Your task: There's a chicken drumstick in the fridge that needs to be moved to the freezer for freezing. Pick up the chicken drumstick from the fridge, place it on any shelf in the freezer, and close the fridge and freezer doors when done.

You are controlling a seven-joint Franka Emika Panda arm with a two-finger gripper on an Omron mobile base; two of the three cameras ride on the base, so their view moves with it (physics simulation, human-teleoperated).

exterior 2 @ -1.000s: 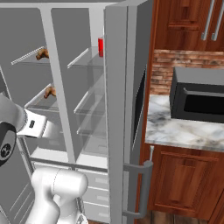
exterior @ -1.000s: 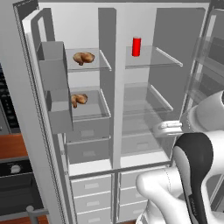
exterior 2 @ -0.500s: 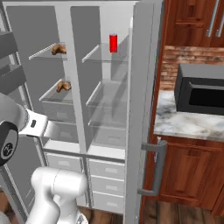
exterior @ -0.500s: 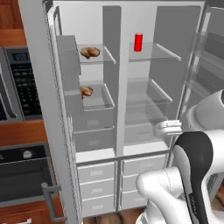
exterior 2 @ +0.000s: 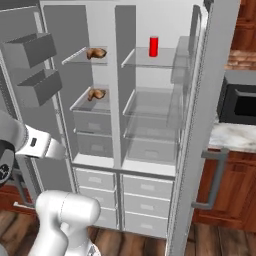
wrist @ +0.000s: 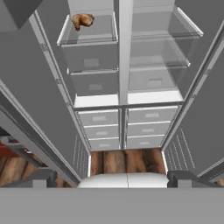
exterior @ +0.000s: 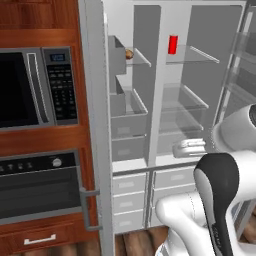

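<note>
Tall grey side-by-side unit [exterior 2: 119, 75] across the middle of both base views, both doors swung wide. Left door [exterior: 96, 125] edge-on through the centre-left of the left base view, bar handle low on it. Right door [exterior 2: 212, 115] down the right of the right base view, also with a bar handle low. Two grey door bins [exterior 2: 35, 65] at the upper left of the right base view. Grey drawers [exterior 2: 125, 200] stacked in two columns along the bottom of the unit. Glass shelves in both sections.

Built-in microwave [exterior: 35, 87] at the left of the left base view, oven [exterior: 40, 185] under it. Second microwave [exterior 2: 240, 102] at the right edge of the right base view, above a marbled counter [exterior 2: 230, 137].

White arm [exterior: 215, 200] at the lower right of the left base view.

Gripper [wrist: 113, 177] at the bottom of the hand view, aimed at the drawers and lower shelves; dark fingertips [wrist: 43, 178] far apart, jaws wide, holding nothing.

Chicken drumstick [exterior 2: 96, 53] on the upper shelf [exterior 2: 75, 58] of the left section, upper left of centre in the right base view; partly hidden behind a door bin in the left base view. Well apart from the gripper.

Smaller orange-brown lump [exterior 2: 96, 93] one shelf lower in the same section, top left of the hand view.

Red can [exterior 2: 154, 46] upright on the top shelf of the right section.
</note>
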